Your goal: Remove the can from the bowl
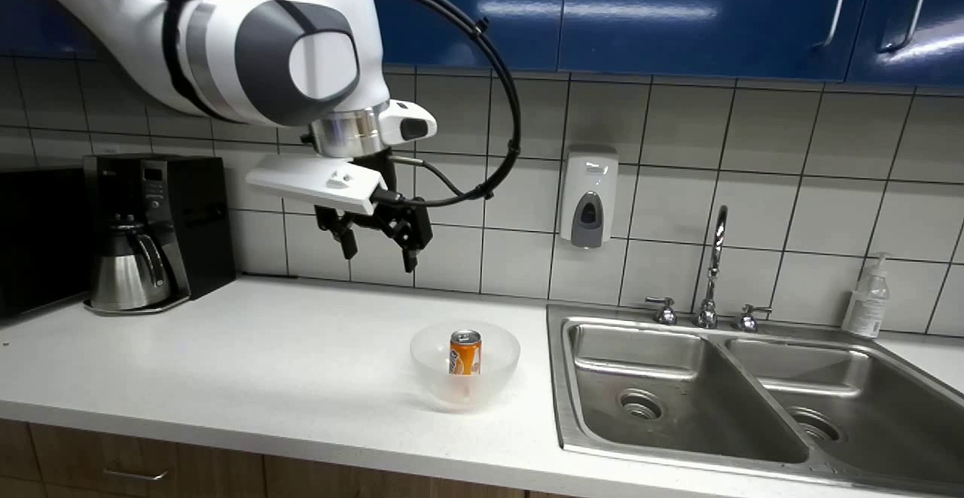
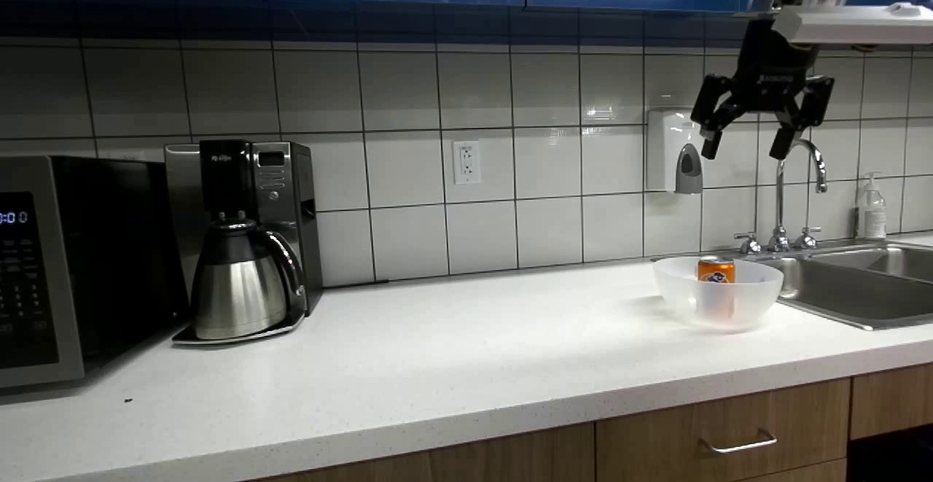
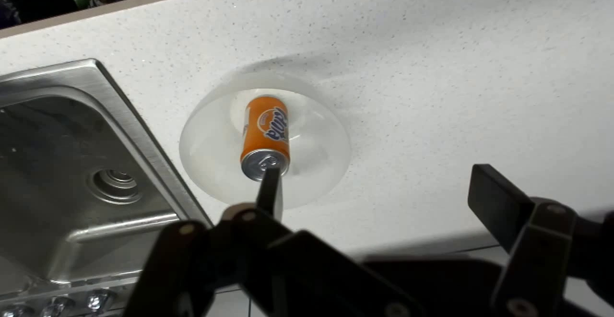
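Observation:
The small orange can (image 1: 465,353) stands upright inside the translucent whitish bowl (image 1: 501,362) on the white counter. The can (image 2: 716,270) and bowl (image 2: 678,296) also show in an exterior view, the can's lower part blurred behind the bowl's wall. My gripper (image 1: 380,256) is open and empty, high above the counter and well above the bowl; it also hangs in an exterior view (image 2: 743,150). In the wrist view the gripper's (image 3: 376,178) left fingertip overlaps the silvery top of the can (image 3: 266,120); they are apart. The bowl (image 3: 321,156) surrounds the can there.
A steel double sink (image 1: 557,377) with a faucet (image 1: 712,272) lies close beside the bowl. A coffee maker (image 2: 291,176) and a microwave (image 2: 69,263) stand at the counter's far end. A soap dispenser (image 1: 590,197) hangs on the tiled wall; blue cabinets (image 1: 708,16) are above.

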Robot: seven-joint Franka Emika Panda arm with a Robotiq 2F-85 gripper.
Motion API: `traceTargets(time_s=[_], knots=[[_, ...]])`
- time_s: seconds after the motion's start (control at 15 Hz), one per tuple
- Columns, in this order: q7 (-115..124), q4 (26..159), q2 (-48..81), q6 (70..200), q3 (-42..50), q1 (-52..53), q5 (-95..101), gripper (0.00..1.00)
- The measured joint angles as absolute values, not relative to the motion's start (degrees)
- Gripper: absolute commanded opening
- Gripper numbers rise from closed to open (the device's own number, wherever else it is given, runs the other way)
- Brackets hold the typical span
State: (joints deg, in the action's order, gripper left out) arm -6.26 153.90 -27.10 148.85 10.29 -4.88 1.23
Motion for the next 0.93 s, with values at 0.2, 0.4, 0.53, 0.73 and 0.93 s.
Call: traceTargets(time_s=[0.2, 0.4, 0.53, 0.73, 0.93], knots=[[-6.3, 153.8, -22.7, 154.8, 12.7, -5.6, 1.1, 1.0], [-6.3, 153.1, -18.1, 160.1, 14.5, -5.6, 0.5, 1.0], [-6.3, 152.1, -14.9, 162.5, 15.3, -5.6, -0.4, 1.0], [-6.3, 150.3, -10.1, 165.4, 15.6, -5.9, -0.9, 1.0], [-6.1, 148.2, -5.3, 167.9, 15.6, -6.2, -0.9, 1.0]])
